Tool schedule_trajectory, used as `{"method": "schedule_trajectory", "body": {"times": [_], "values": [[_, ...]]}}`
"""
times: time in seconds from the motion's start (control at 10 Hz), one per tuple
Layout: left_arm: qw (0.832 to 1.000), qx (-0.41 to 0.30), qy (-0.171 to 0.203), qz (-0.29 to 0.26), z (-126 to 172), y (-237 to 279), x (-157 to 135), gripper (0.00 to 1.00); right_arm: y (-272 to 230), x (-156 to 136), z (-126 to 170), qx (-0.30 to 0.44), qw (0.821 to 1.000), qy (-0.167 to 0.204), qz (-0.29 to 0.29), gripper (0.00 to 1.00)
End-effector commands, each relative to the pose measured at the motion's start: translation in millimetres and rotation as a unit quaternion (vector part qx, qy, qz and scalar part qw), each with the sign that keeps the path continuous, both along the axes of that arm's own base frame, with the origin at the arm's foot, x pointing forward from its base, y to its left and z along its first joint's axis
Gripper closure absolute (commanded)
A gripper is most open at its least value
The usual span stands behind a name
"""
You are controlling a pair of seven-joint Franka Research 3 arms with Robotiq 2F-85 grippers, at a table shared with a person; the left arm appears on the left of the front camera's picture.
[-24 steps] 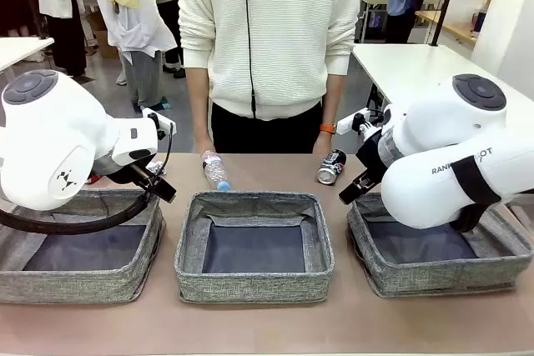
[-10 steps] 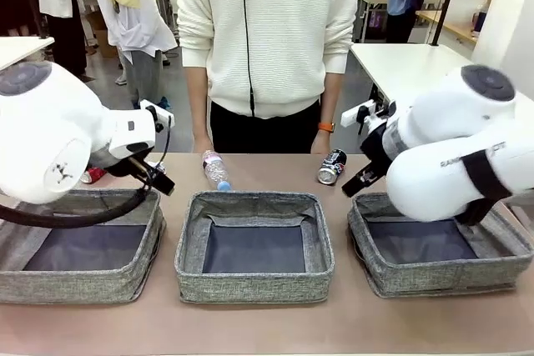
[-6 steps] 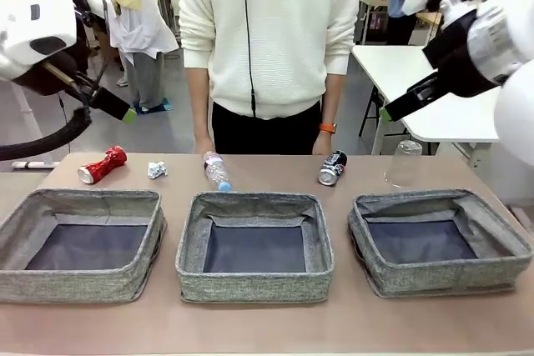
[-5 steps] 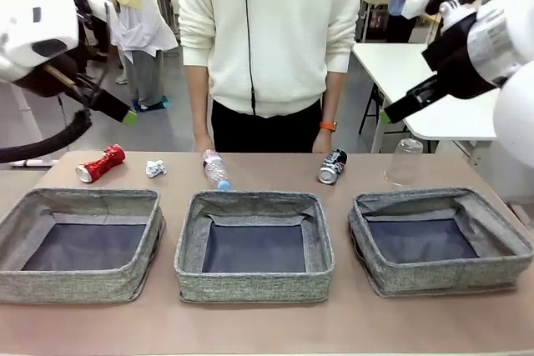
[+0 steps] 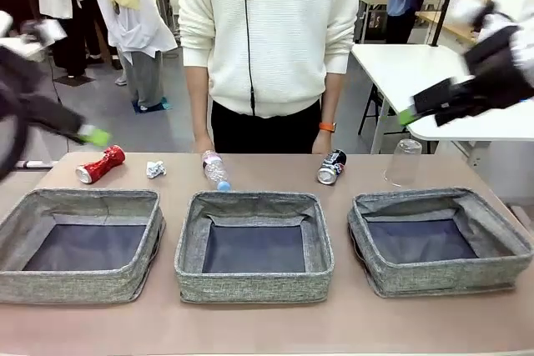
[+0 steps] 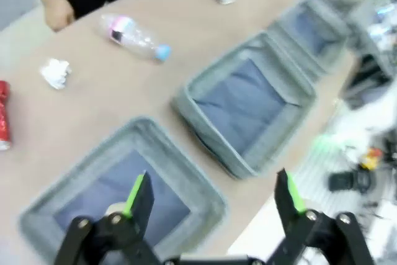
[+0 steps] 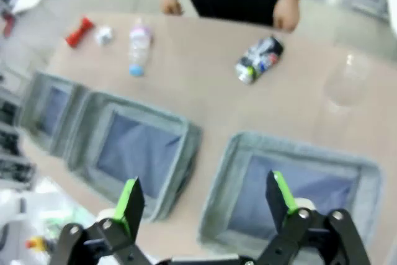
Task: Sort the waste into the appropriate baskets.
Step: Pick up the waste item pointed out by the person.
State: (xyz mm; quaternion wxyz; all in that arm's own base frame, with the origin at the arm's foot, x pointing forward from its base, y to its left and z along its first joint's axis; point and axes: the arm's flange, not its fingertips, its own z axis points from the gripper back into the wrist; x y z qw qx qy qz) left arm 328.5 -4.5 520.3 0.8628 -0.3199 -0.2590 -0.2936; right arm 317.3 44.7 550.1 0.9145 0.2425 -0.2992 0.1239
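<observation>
Standing in a row on the table (image 5: 267, 323), three grey woven baskets are shown, and the middle basket (image 5: 250, 199) is taken as the reference. The left basket (image 5: 83, 198) and the right basket (image 5: 434, 198) are set to either side of it, each a little apart from it. All the waste is laid on the tabletop beyond the middle basket's far rim.

- The clear plastic bottle (image 5: 215, 170) is lying just beyond its far left corner, blue cap toward the rim.
- The printed can (image 5: 331, 167) is lying beyond its far right corner.
- The clear cup (image 5: 404, 162) is stood farther right.
- The paper ball (image 5: 156, 169) is placed to the far left of it.
- The crushed red can (image 5: 100, 164) is lying farther left again.

A person in a white top (image 5: 267, 39) is seen standing behind the middle basket.

The left gripper (image 6: 212, 192) is held high and to the left of the middle basket. The right gripper (image 7: 203, 197) is held high and to the right. Both are blurred in the front view. In the wrist views, each pair of green-padded fingers is spread wide apart, with nothing held between them.
</observation>
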Motion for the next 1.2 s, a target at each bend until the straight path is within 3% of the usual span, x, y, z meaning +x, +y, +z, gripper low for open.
{"method": "schedule_trajectory", "body": {"times": [0.0, 0.1, 0.2, 0.3, 0.4, 0.5, 1.1], "values": [[0.978, -0.157, 0.133, 0.041, -4.1, 102.2, -1.3, 0.0, -87.5, -45.4, -31.1, 0.227, 0.965, 0.101, -0.086, 0.0], [0.961, -0.231, 0.142, 0.052, -24.4, 139.8, -9.8, 0.0, -147.3, -47.0, -50.9, 0.308, 0.937, 0.119, -0.114, 0.0], [0.942, -0.298, 0.138, 0.073, -45.1, 170.3, -19.2, 0.0, -196.9, -45.5, -69.7, 0.393, 0.904, 0.114, -0.127, 0.0], [0.921, -0.338, 0.156, 0.12, -67.4, 178.8, -22.9, 0.0, -226.8, -43.3, -88.4, 0.438, 0.879, 0.101, -0.161, 0.0], [0.908, -0.368, 0.162, 0.12, -88.6, 173.5, -23.7, 0.0, -235.4, -34.9, -107.8, 0.45, 0.866, 0.093, -0.198, 0.0], [0.943, -0.297, 0.134, 0.072, -51.1, 191.0, -44.9, 0.0, -209.5, -54.3, -60.6, 0.316, 0.939, 0.101, -0.094, 0.0], [0.943, -0.297, 0.134, 0.072, -51.1, 191.0, -44.9, 0.0, -209.5, -54.3, -60.6, 0.316, 0.939, 0.101, -0.094, 0.0]]}}
